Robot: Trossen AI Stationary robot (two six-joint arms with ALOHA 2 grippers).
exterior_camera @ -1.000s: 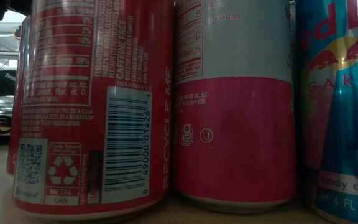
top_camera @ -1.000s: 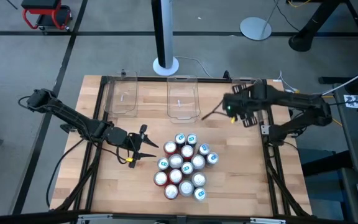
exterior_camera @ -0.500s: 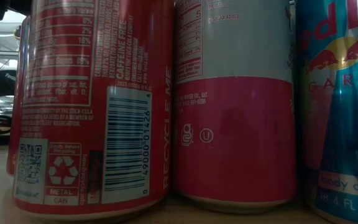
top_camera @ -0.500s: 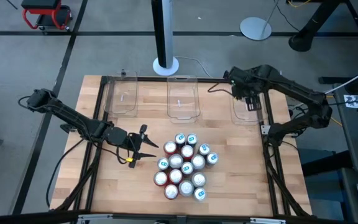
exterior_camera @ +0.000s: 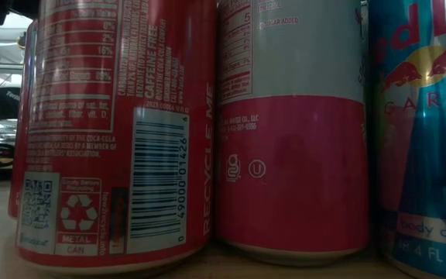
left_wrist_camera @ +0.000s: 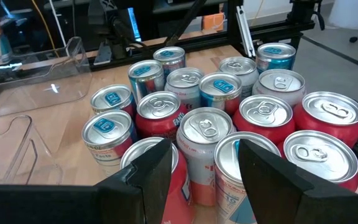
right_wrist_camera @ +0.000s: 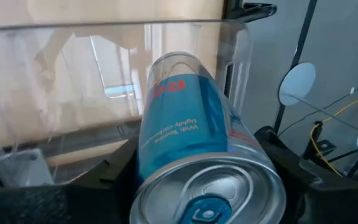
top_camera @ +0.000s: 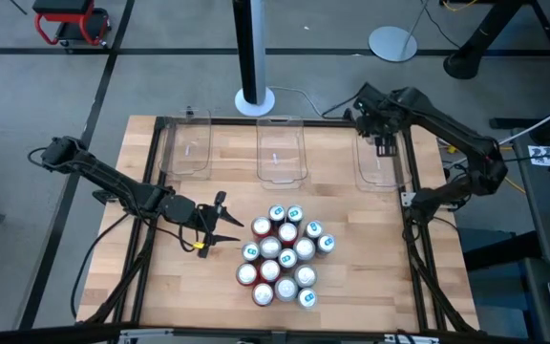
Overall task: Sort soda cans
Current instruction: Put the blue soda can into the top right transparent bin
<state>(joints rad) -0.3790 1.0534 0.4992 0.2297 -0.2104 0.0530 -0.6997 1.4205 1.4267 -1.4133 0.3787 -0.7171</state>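
Several soda cans (top_camera: 283, 254), red, silver-and-red and teal-blue, stand bunched upright on the wooden table (top_camera: 160, 287). They fill the low view (exterior_camera: 293, 132) and the left wrist view (left_wrist_camera: 229, 118). My left gripper (top_camera: 220, 225) (left_wrist_camera: 204, 174) hangs open just left of the bunch, its fingers short of the nearest cans. My right gripper (top_camera: 382, 139) (right_wrist_camera: 201, 165) is over the far end of the right clear bin (top_camera: 380, 164), shut on a teal-blue soda can (right_wrist_camera: 188, 137). My right gripper pinches the teal-blue can between its two fingers, on opposite sides of the body near the top end (right_wrist_camera: 148, 180). The fingers slant down from above and run along the can. The can is lifted clear above the bin, tilted, with its silver top (right_wrist_camera: 210, 199) toward the wrist.
Three clear plastic bins stand along the table's far edge: left (top_camera: 187, 148), middle (top_camera: 280, 151) and right. A dark metal frame (top_camera: 411, 201) runs beside the right bin. Bare wood lies left of and in front of the cans.
My right gripper has swung with the teal-blue can toward the table's far right, from between the middle and right bins to over the right bin's far end, rolling as it went. The can stays held and clear.
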